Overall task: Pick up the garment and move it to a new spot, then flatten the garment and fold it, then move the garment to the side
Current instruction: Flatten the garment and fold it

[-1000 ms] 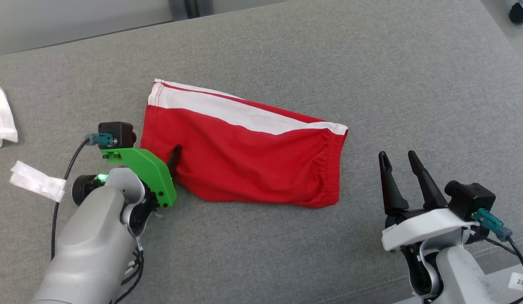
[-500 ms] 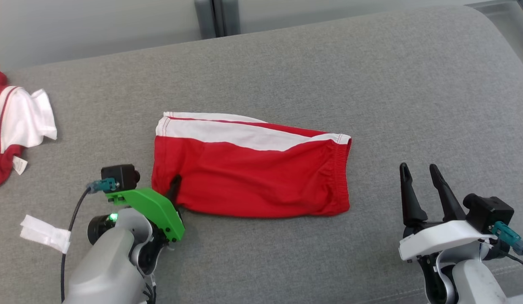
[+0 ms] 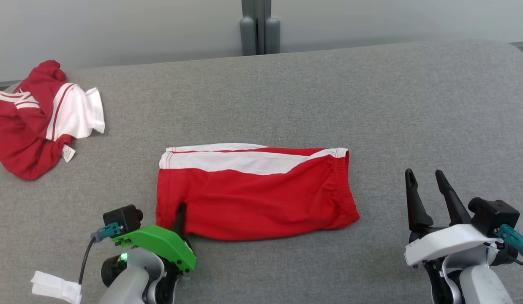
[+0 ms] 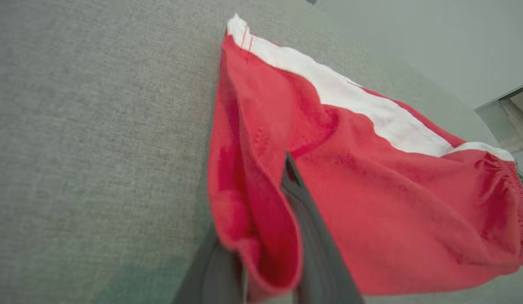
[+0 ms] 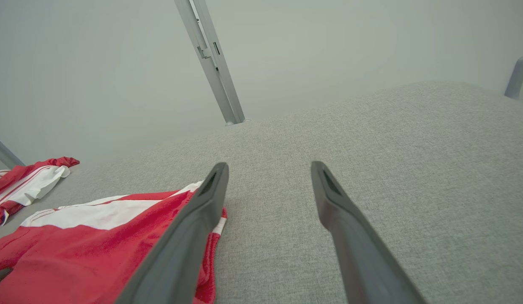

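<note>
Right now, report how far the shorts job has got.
Done, by the look of it: the shorts lie folded and fairly flat on the grey surface. In hand: the left gripper is shut on their near left corner, while the right gripper is open and apart from them. Left: letting go of them.

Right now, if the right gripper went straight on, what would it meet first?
Likely nothing over the bare grey cushion: the right gripper, open, points across it toward the far wall. The red shorts lie off to its left. Its height above the cushion is unclear.
</note>
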### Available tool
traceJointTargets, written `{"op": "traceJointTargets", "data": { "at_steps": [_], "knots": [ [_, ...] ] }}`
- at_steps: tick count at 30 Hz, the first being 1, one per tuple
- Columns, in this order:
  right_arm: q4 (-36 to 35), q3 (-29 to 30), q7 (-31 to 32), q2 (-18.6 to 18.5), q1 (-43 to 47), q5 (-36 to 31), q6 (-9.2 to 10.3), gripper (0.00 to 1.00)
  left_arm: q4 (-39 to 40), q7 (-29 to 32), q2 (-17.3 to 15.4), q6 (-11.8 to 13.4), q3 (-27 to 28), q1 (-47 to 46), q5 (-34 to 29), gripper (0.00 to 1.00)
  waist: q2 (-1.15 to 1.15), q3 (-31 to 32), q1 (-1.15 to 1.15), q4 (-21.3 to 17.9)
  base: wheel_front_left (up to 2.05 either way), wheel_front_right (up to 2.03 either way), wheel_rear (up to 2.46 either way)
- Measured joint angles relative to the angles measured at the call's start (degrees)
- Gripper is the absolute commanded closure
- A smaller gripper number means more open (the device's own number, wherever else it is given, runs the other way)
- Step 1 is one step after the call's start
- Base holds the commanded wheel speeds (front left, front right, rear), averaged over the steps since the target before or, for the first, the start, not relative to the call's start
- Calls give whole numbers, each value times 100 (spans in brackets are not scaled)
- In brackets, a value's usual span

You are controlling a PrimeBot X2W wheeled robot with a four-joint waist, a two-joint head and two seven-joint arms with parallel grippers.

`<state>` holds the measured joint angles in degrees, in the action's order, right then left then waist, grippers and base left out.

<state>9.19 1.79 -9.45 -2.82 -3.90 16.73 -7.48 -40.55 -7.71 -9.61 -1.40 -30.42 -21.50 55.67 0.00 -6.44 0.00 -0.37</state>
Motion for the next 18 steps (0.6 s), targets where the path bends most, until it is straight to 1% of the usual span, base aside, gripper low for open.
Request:
{"op": "traceJointTargets", "data": {
  "at_steps": [1, 3, 6, 9, 12, 14, 18],
  "knots": [
    [-4, 2, 16, 0, -2, -7, 0, 0, 55, -113, -19, 54, 7, 10, -69, 0, 0, 7, 0, 9, 0, 0, 0],
    [-11, 13, 40, 0, -4, -26, 0, 0, 160, -355, -66, 123, 13, 37, -200, 0, 0, 14, 0, 19, 0, 0, 0],
    [-14, 43, 90, 0, -10, -59, 0, 0, 352, -616, -224, 287, 7, 41, -581, 0, 0, 32, 0, 33, 0, 0, 0],
    [-12, 67, 153, 0, -13, -94, 0, 0, 639, -706, -344, 466, 36, 61, -1029, 0, 0, 67, 0, 53, 0, 0, 0],
    [-21, 80, 269, -1, -13, -140, 0, 0, 1110, -726, -439, 638, 138, 149, -1558, 0, 0, 112, 0, 84, 0, 0, 0],
    [-24, 65, 403, -1, -18, -178, 0, 0, 1419, -733, -447, 703, 255, 263, -1878, 0, 0, 142, 0, 116, 0, 0, 0],
    [-14, -102, 730, -2, -137, -272, 0, 0, 1781, -733, -361, 798, 401, 588, -2273, 0, 0, 194, 0, 195, 0, 0, 0]
  ]
}}
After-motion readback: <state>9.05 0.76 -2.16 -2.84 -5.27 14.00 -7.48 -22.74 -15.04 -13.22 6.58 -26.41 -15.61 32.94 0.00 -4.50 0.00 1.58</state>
